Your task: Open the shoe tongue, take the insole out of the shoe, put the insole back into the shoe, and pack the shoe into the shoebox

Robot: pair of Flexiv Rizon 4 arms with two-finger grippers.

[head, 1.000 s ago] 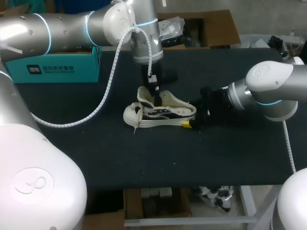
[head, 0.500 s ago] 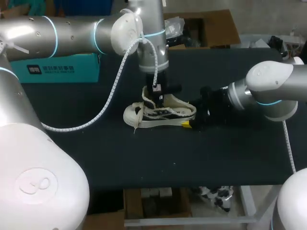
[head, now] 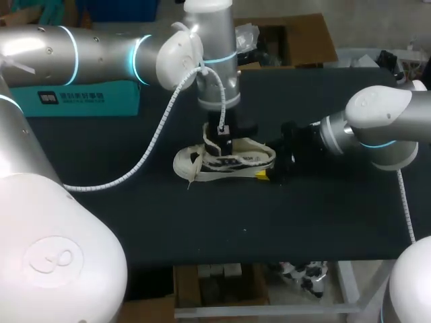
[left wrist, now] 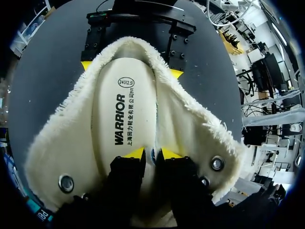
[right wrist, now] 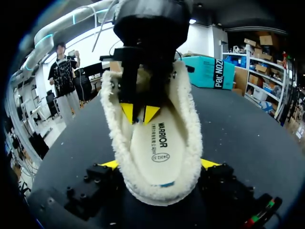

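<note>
Your shoe [head: 225, 161] sits mid-frame on bench [head: 135, 215], heel clamped between your right jaws. Left jaws down inside shoe opening, pinched nearly together on insole [left wrist: 124, 114]. Teal shoebox [head: 81, 97] at upper left.

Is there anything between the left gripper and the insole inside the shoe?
Nothing visible does. The left gripper sits inside the open cream fleece-lined shoe, directly at its pale oval insole.
</note>
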